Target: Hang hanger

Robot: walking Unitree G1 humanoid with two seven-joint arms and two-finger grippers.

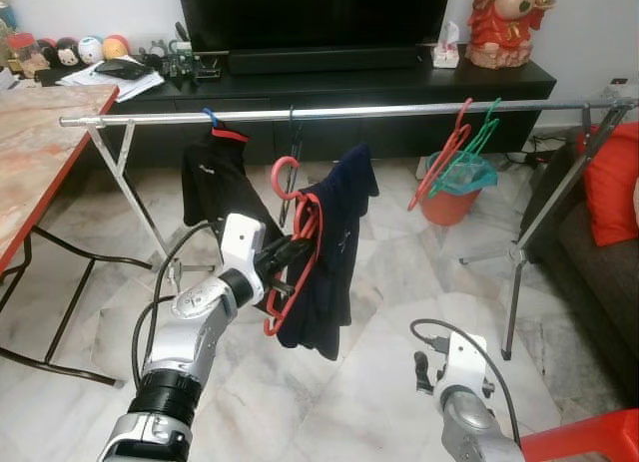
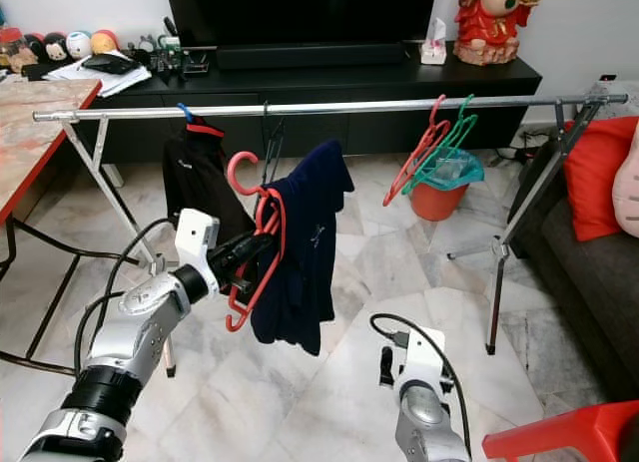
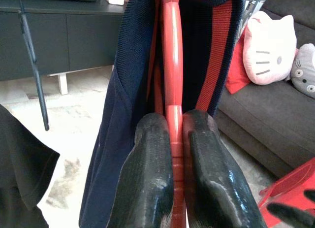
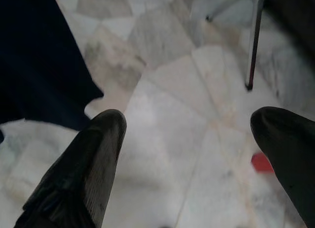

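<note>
My left gripper [image 1: 296, 254] is shut on a red hanger [image 1: 300, 232] that carries a dark navy garment [image 1: 334, 247]. The hanger's hook [image 1: 283, 175] points up, well below the metal rail [image 1: 339, 113] of the drying rack. In the left wrist view both black fingers [image 3: 152, 174] pinch the red hanger bar [image 3: 173, 65], with navy cloth on either side. My right gripper [image 4: 187, 154] hangs low over the marble floor, open and empty.
A black garment [image 1: 215, 178] on a blue hook hangs at the rail's left. Red and green empty hangers [image 1: 454, 148] hang toward the right. A black TV console [image 1: 339, 83] stands behind, a table [image 1: 40, 143] at left, a sofa [image 1: 599, 242] at right, an orange bucket [image 1: 449, 198] beyond.
</note>
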